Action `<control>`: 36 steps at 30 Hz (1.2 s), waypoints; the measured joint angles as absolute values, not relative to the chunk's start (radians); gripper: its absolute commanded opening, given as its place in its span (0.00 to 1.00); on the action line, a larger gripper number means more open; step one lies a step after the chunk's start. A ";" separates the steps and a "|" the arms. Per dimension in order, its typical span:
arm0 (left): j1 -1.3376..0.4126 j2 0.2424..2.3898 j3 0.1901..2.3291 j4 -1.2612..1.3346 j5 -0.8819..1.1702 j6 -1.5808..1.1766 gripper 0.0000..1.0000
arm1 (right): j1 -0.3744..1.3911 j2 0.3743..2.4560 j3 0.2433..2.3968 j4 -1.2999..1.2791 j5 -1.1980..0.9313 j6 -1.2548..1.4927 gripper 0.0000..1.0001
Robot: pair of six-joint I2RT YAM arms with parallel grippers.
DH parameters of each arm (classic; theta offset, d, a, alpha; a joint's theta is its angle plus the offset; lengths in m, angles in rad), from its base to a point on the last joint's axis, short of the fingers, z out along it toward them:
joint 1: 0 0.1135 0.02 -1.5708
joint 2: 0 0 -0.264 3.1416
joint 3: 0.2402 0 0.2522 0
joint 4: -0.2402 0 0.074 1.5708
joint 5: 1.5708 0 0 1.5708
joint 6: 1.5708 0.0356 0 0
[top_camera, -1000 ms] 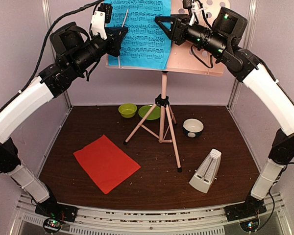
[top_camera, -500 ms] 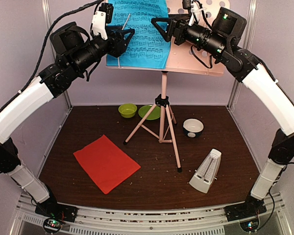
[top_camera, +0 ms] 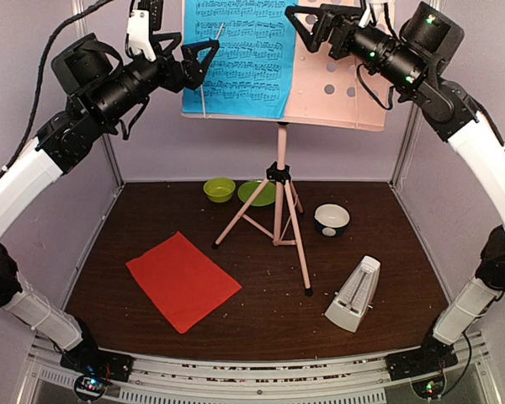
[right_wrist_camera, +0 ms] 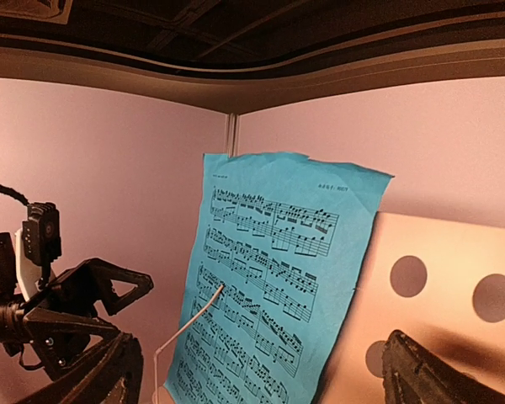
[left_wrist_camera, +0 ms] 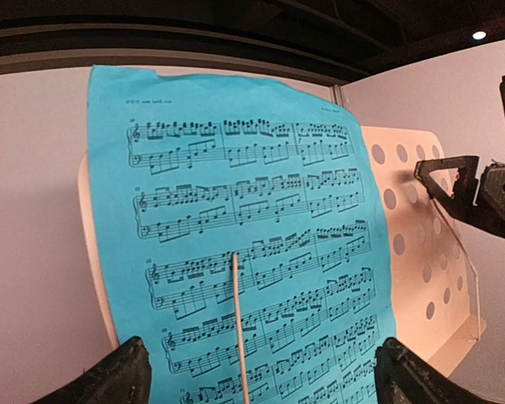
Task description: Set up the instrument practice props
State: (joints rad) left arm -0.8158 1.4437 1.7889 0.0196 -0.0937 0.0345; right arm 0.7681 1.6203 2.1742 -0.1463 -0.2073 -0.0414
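The left gripper point(top_camera: 194, 64) is raised level with the desk of the pale pink music stand point(top_camera: 338, 94). Its jaws are spread wide and hold nothing, facing the left half of the blue sheet of music point(top_camera: 240, 59). The right gripper point(top_camera: 310, 25) is just as wide apart and empty, in front of the desk near the sheet's right edge.

The blue sheet stands upright on the left part of the perforated desk, with a thin wire retainer point(left_wrist_camera: 238, 328) lying across its front. The tripod is planted near the middle of the table's point(top_camera: 261, 332) far edge.

The red sheet point(top_camera: 183, 279) lies flat toward the near left corner. The cream metronome point(top_camera: 353, 295) stands toward the near right corner.

Behind the tripod legs sit a green bowl point(top_camera: 219, 189) and a green plate point(top_camera: 254, 194). A white-and-dark bowl point(top_camera: 332, 219) sits to their right.
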 measured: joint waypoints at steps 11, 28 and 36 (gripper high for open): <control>-0.801 1.289 1.705 -0.197 -0.245 -0.107 0.98 | 0.768 1.388 1.919 -0.118 -0.165 0.007 1.00; -0.649 1.096 1.401 -0.434 -0.230 -0.460 0.98 | 0.768 1.191 1.670 -0.163 -0.104 0.060 1.00; -0.507 1.087 1.258 -0.495 -0.101 -0.614 0.98 | 0.791 1.104 1.636 -0.276 -0.104 0.070 1.00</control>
State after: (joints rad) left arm -0.5068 1.0866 1.2575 -0.4953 -0.1009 -0.6136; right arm 0.7910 1.1042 1.6360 -0.2764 -0.1043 0.0696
